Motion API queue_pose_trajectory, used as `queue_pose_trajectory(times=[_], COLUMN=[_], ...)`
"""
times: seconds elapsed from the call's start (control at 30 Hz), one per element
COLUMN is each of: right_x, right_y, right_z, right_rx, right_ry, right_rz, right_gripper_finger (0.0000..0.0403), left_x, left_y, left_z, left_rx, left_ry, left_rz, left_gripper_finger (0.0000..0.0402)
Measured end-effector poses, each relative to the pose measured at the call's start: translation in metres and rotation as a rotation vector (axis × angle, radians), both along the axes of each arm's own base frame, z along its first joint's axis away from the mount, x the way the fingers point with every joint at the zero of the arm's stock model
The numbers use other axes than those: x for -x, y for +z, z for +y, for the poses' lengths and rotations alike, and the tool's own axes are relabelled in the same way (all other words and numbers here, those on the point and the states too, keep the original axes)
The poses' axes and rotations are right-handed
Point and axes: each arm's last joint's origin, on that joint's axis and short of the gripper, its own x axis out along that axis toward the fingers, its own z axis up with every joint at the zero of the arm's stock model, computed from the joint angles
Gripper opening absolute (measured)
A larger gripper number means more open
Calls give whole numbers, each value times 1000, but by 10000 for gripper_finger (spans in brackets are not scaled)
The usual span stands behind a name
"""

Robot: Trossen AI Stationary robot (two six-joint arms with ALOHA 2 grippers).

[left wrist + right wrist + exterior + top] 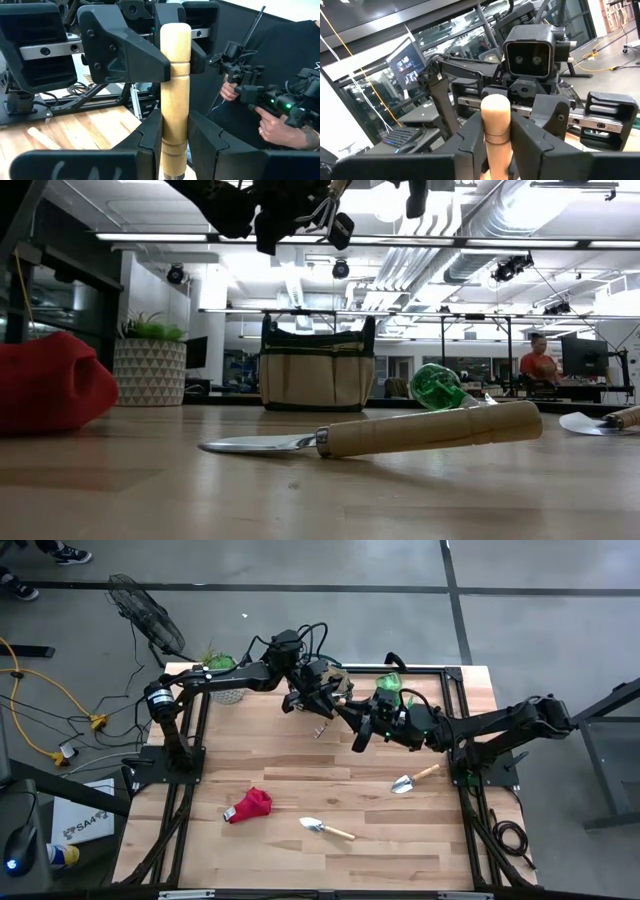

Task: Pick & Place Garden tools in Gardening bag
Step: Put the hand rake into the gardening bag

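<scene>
A tool with a pale wooden handle [175, 100] and metal tines [322, 212] is held high over the table's far middle, between both grippers. My left gripper [322, 703] and my right gripper [352, 725] meet there, the left one shut on the handle. The beige bag [315, 370] with dark green trim stands upright on its base at the far middle, below the arms. Two trowels [414, 780] [326, 829] lie flat on the table. The red cloth [250, 805] lies at the near left. The translucent green piece [388, 683] lies beside the bag. My left gripper pinches the handle's lower part [175, 137], near the metal end, between its two fingers, which lie across the handle. The tool is lifted clear of the table. My right gripper is closing on the handle just below its rounded free end [495, 127], fingers [125, 55] across it, facing my left gripper.
A green plant in a white pot [222, 675] stands at the far left corner. A black frame [450, 675] runs along the table's edges. A person's hands [265, 120] show beyond the table. A trowel lies in the near middle [400, 850].
</scene>
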Motion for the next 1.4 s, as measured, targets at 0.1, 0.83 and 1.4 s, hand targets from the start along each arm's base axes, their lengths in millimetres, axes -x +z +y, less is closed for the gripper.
queue_pose_trajectory(times=[0.1, 0.83, 1.4], right_x=[0, 0, 0], right_y=[0, 1, -2], right_z=[-1, -9, -7], right_rx=[-1, -1, -13], right_ry=[-8, -9, -50], right_rz=[0, -12, 13], right_gripper_finger=[70, 59, 59], left_x=[0, -1, 2], left_y=[0, -2, -3], left_z=[0, 0, 8], left_rx=[1, 16, 59], left_ry=[6, 29, 70], left_rz=[0, 27, 80], left_gripper_finger=[67, 67, 101])
